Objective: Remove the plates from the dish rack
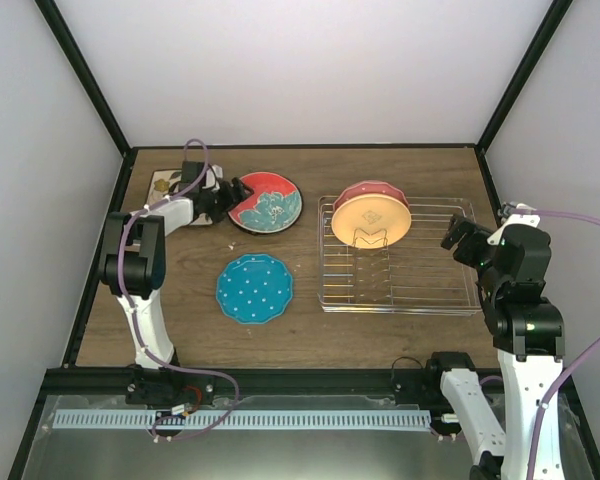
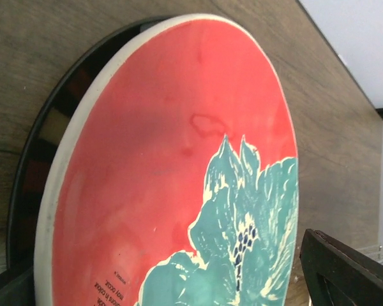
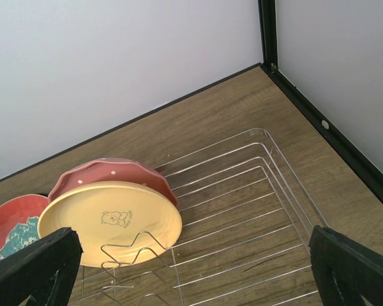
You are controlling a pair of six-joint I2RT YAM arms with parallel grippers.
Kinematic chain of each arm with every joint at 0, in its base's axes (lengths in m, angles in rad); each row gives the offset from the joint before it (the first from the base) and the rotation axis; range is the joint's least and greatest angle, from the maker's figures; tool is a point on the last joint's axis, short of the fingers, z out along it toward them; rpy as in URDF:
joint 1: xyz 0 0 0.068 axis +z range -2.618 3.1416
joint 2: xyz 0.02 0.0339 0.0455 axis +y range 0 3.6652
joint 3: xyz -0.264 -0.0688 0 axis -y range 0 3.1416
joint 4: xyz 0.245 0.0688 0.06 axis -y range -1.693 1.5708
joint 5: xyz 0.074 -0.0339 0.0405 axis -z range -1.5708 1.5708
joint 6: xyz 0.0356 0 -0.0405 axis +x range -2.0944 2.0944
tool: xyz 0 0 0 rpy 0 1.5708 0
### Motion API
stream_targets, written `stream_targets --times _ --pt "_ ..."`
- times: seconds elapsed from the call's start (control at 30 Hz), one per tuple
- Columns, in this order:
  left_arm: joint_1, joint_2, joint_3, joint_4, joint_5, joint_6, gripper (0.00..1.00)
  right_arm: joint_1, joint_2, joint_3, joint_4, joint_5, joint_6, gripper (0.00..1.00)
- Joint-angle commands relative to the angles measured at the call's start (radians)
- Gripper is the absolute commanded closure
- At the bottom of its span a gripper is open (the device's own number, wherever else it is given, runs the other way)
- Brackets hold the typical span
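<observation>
Two plates in the dish rack point(image 1: 420, 290), on the right half of the table point(image 1: 330, 335): orange-yellow plate point(image 1: 371, 218) on edge at the rack's far left end, pink-red scalloped plate point(image 1: 372, 188) just behind it, also on edge. Legible from the right wrist only: a small bear drawing on the orange-yellow face, white dots on the scalloped rim.

Out of the rack, flat on the wood: teal polka-dot plate point(image 1: 254, 288) toward the near left; red plate with teal flower point(image 1: 267, 203) farther back, lying on a dark-rimmed plate point(image 2: 25, 172) — that lower rim plain in the left wrist view, barely a dark edge from above. Square cream floral plate point(image 1: 163, 183) in the far left corner, partly hidden by the arm, shown by the top camera alone.

Left gripper point(image 1: 230, 197) at the red plate's left rim, fingers point(image 2: 348, 274) spread wide to either side of it, pinching nothing. Right gripper point(image 1: 454, 240) over the rack's right end — its fingers point(image 3: 32, 268) wide apart, empty.
</observation>
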Motion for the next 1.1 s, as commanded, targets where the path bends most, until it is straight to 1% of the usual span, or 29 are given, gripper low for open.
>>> stream_targets --times 0.0,0.37,0.7,0.87,0.97,1.07 --pt "-0.025 0.002 0.032 -0.038 -0.044 0.060 0.08 0.007 -0.020 0.021 -0.011 0.019 0.007 0.00" --pt "-0.032 -0.030 0.051 -0.166 -0.244 0.151 0.04 0.007 -0.024 0.012 -0.009 0.015 0.006 0.00" --pt "-0.053 -0.036 0.109 -0.252 -0.427 0.261 0.04 0.007 -0.019 0.006 -0.003 -0.001 0.003 0.00" --pt "-0.067 -0.071 0.149 -0.241 -0.501 0.313 0.04 0.007 -0.029 0.008 -0.011 0.003 0.002 0.00" --pt "-0.090 -0.107 0.235 -0.171 -0.447 0.346 0.04 0.007 -0.031 0.007 -0.011 0.003 0.005 0.00" --pt "-0.148 -0.143 0.328 -0.041 -0.327 0.390 0.05 0.007 -0.026 0.001 -0.001 -0.010 0.003 0.00"
